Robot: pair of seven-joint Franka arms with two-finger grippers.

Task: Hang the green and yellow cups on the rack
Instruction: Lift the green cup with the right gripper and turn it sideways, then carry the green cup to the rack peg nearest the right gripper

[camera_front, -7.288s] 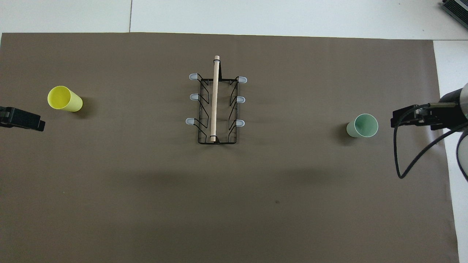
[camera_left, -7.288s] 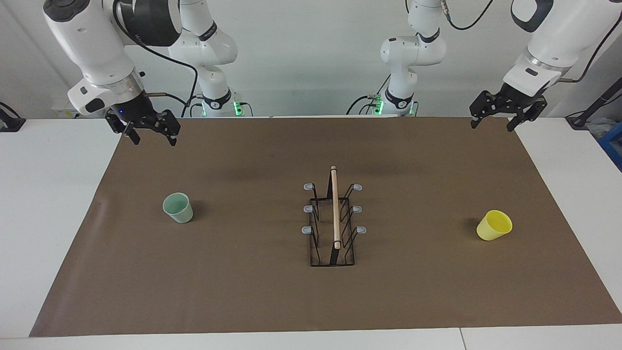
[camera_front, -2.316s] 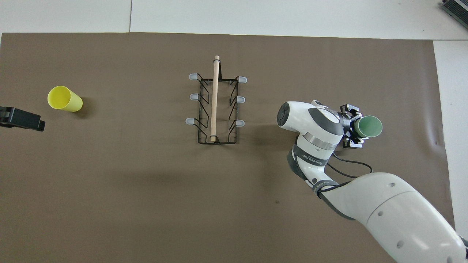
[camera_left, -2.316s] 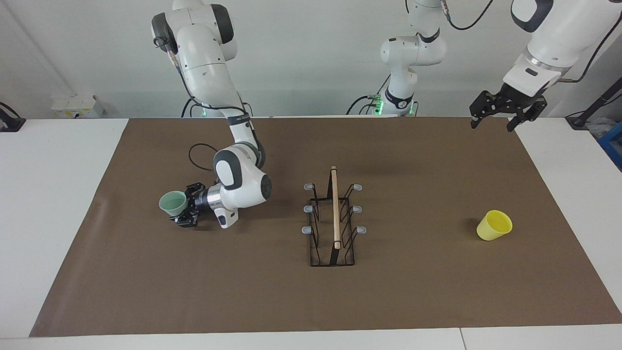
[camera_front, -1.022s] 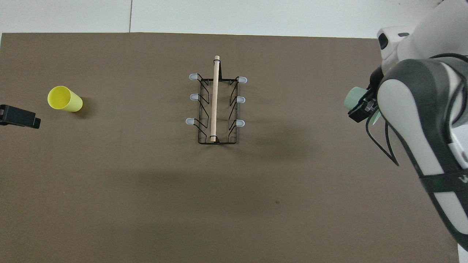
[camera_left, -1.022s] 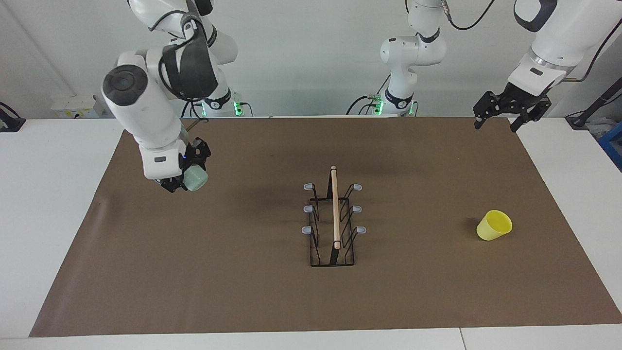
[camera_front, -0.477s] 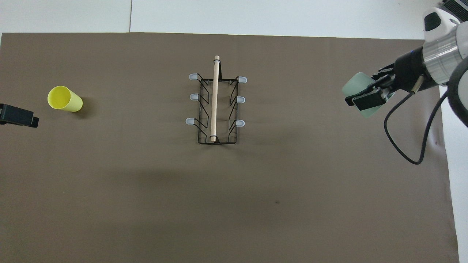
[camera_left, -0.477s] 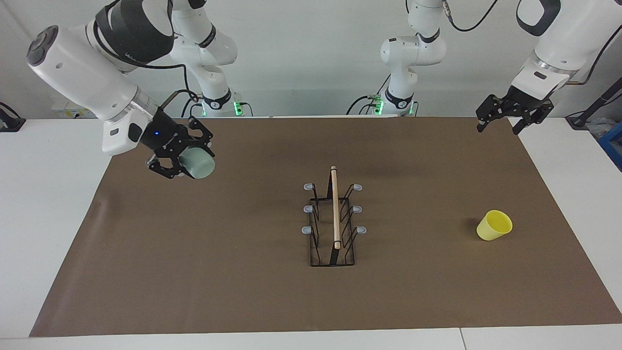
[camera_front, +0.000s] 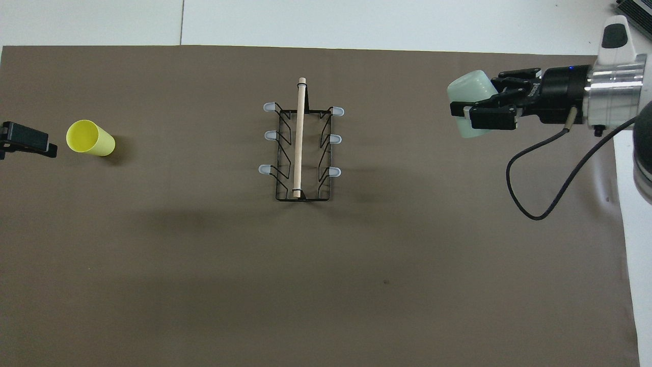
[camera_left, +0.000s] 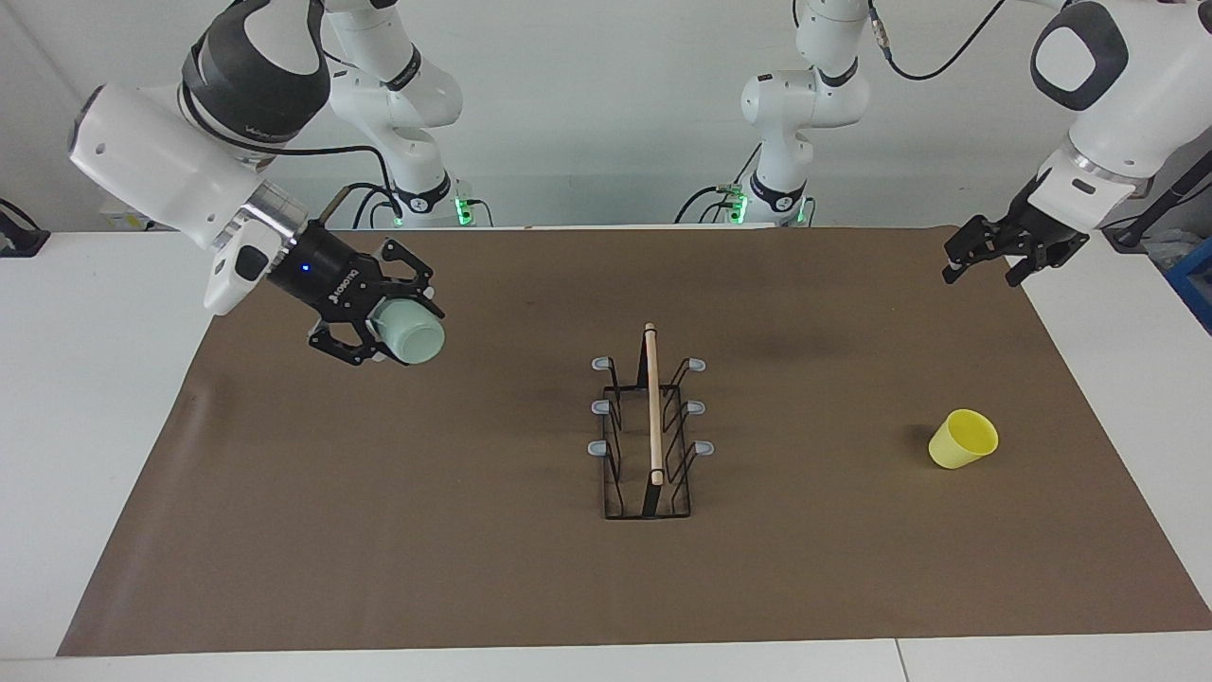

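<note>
Green cup [camera_left: 409, 333]: light, thin, smooth plastic, riding on its side in the closed right tool [camera_left: 377, 327] above the bench, wanting a gentle wall grip. Yellow cup [camera_left: 963, 439] is sitting near the open left tool [camera_left: 994, 260]; rack [camera_left: 650, 431] is standing between

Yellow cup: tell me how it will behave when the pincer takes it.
The yellow cup stands on the brown mat, mouth up, so a nudge would probably tip or roll it. It looks like thin plastic: likely light and a little squashy. Its tapered wall may slip in a loose grip.

matt brown paper sheet [camera_left: 379, 530]; smooth plastic green cup [camera_left: 409, 333], yellow cup [camera_left: 963, 439]; black wire rack [camera_left: 649, 445], pale wooden rod.
</note>
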